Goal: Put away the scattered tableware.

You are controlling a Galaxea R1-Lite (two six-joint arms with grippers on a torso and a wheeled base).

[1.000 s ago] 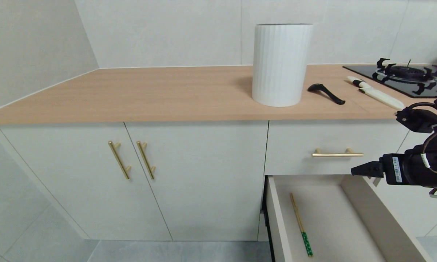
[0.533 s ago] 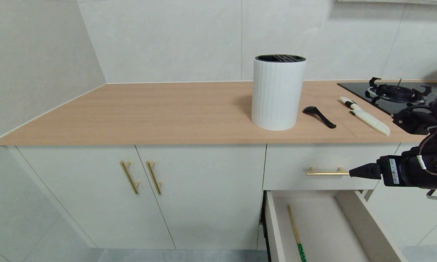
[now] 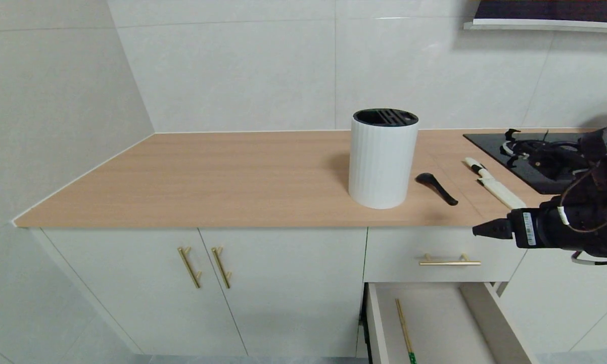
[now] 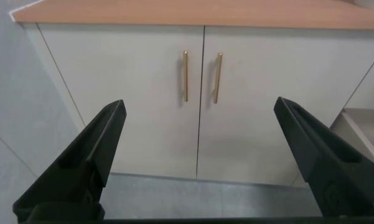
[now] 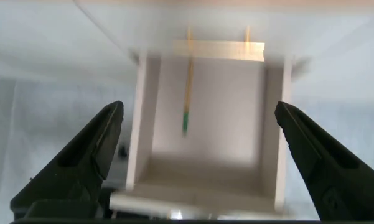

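Holder: white ribbed holder (image 3: pixel 382 159) upright on the desk (image 3: pixel 207 177), right of centre.
Spoon: black spoon (image 3: pixel 436 187) just beside the holder.
Knife: white knife (image 3: pixel 494 182) between spoon and stove (image 3: pixel 490 144).
Drawer: drawer (image 3: pixel 375 323) open under the desk's right end; chopstick (image 3: pixel 403 328) inside.
Right jaws: spread wide, empty, above the drawer.
Left jaws: spread wide, empty, facing the cabinet doors (image 4: pixel 143 93).

A tall white ribbed cylindrical holder (image 3: pixel 382 162) with a black slotted top stands upright on the wooden worktop (image 3: pixel 222 177). Just at its 3 o'clock lies a small black spoon (image 3: pixel 436 187), bowl toward 10 o'clock. Further toward 3 o'clock lies a white knife (image 3: pixel 494 182) with a black band. A wooden chopstick (image 3: pixel 404 331) with a green end rests lengthwise in the open white drawer (image 3: pixel 376 323).
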